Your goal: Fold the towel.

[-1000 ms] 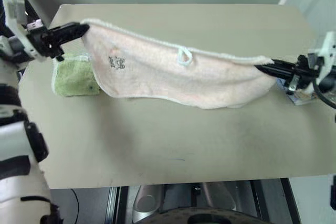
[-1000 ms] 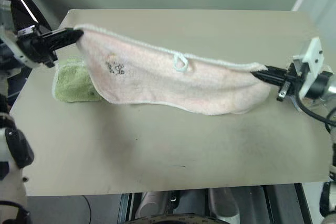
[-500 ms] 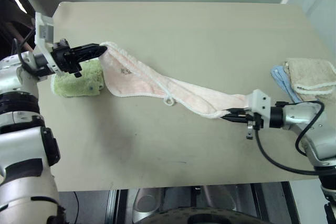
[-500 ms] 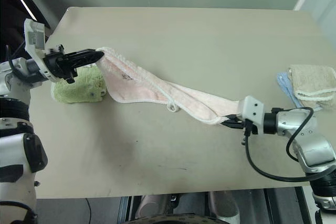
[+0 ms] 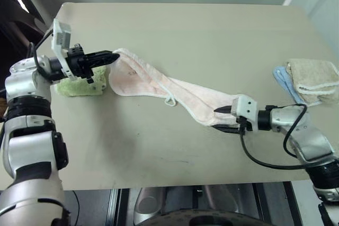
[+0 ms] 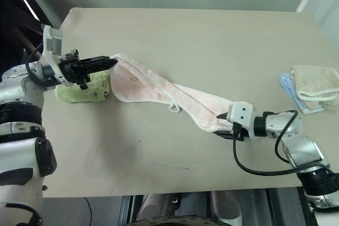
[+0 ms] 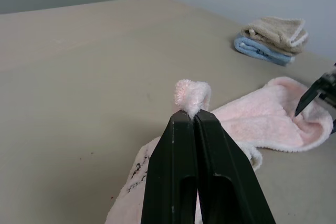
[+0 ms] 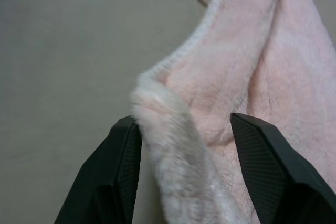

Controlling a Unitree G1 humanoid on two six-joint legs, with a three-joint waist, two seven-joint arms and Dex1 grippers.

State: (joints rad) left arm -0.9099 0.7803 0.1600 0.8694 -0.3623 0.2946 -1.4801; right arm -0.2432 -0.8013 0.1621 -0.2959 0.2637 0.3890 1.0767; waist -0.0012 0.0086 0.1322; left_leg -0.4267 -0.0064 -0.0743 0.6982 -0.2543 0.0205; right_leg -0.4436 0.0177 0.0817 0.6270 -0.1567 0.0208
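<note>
The pale pink towel (image 5: 180, 91) lies in a loose, bunched strip across the table (image 5: 212, 25), running from left to right. My left gripper (image 5: 115, 55) is shut on its left corner, and a tuft of pink cloth sticks out past the pinched fingertips (image 7: 190, 114). The towel's white loop (image 5: 169, 101) hangs off the near edge. At the strip's right end my right gripper (image 5: 220, 119) stands open, its two fingers apart with the towel's folded end lying loosely between them (image 8: 184, 121).
A small folded green towel (image 5: 79, 86) sits just below my left gripper at the table's left side. A beige cloth (image 5: 313, 75) on a blue one (image 5: 282, 78) lies near the right edge. The near half of the table is bare.
Both arms have come down and the towel, held stretched in the air a second ago, now rests on the table. My right gripper swung in to the left and opened its fingers.
</note>
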